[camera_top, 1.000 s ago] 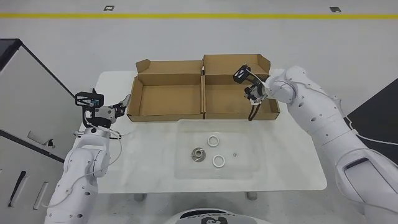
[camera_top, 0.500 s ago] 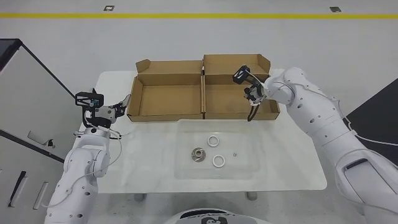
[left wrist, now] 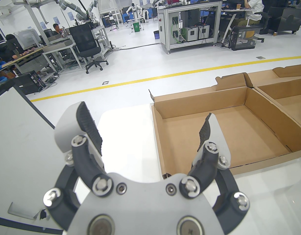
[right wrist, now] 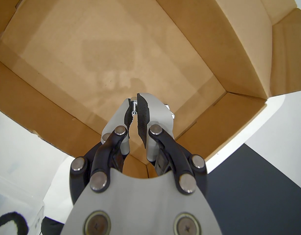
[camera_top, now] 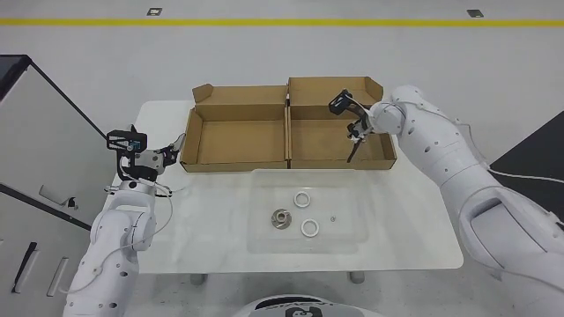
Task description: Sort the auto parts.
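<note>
Compared with a second ago, we see the right arm drawn a little farther in over the boxes, its right gripper (camera_top: 352, 147) now hanging above the inside of the right-hand brown cardboard box (camera_top: 313, 141) rather than at that box's near wall. The left arm has not shifted. Both shallow boxes sit side by side, touching, at the far side of the white table (camera_top: 198, 229), and the left-hand brown cardboard box (camera_top: 236, 141) lies just beyond the left gripper (camera_top: 167, 151). Nearer the robot stands a clear plastic tray (camera_top: 263, 229) with two white rings (camera_top: 301, 200) and a round metal hub (camera_top: 280, 219) in it. Around the table we see grey floor (camera_top: 106, 62) crossed by a yellow line (camera_top: 282, 22). In the left wrist view the left gripper (left wrist: 145, 113) has its fingers spread wide with nothing between them, well above the table and facing the left-hand box (left wrist: 214, 133). In the right wrist view the right gripper (right wrist: 133, 101) pinches a small silver threaded part (right wrist: 134, 108), which we take to be a bolt or stud, though it is too small to be sure. It sits between the pads near the fingertips, held above the bare floor of the right-hand box (right wrist: 91, 37), towards the box's near corner on the robot's right.
</note>
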